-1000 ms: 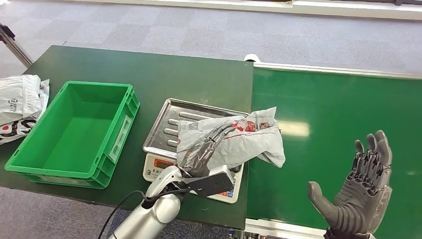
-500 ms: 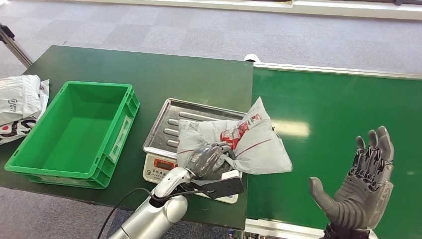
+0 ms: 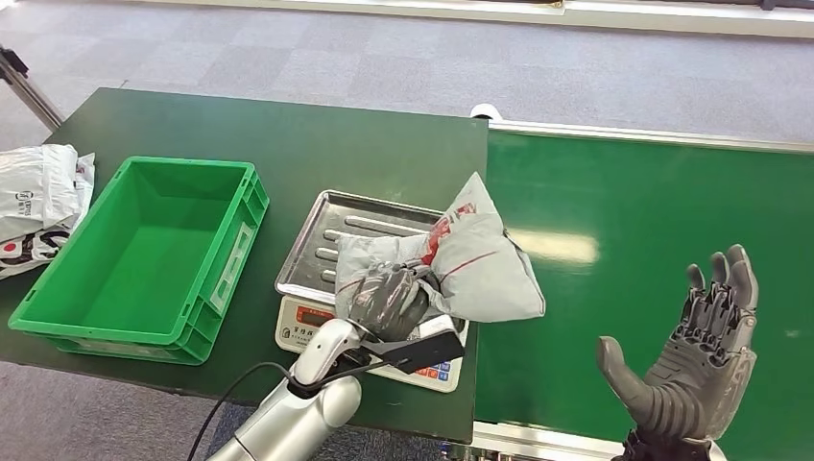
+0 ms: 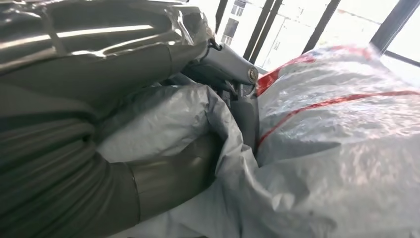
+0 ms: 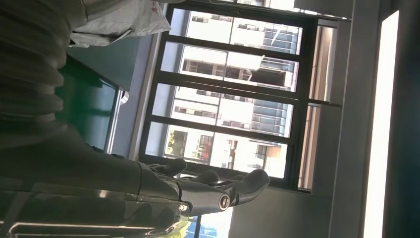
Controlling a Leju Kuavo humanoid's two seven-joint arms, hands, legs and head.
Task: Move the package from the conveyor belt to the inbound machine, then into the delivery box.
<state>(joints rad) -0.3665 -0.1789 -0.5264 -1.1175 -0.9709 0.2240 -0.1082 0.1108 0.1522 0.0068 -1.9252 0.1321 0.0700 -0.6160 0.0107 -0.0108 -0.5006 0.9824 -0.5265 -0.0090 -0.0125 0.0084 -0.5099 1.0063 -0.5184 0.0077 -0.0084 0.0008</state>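
Since a second ago the package (image 3: pixel 461 261) has tipped up, and one crinkly corner now pokes high. It is a soft grey plastic bag with red marks. It sits on the shiny ridged metal tray (image 3: pixel 331 230) of the white scale (image 3: pixel 305 331), and part of it hangs over the smooth green belt (image 3: pixel 653 221). The left hand (image 3: pixel 387 301) squeezes the bag's near end, dark fingers sunk in the plastic. The right hand (image 3: pixel 696 370) hangs over the belt, fingers spread, holding nothing. A green ribbed plastic box (image 3: pixel 144 259) sits well apart on the dark table (image 3: pixel 288 144).
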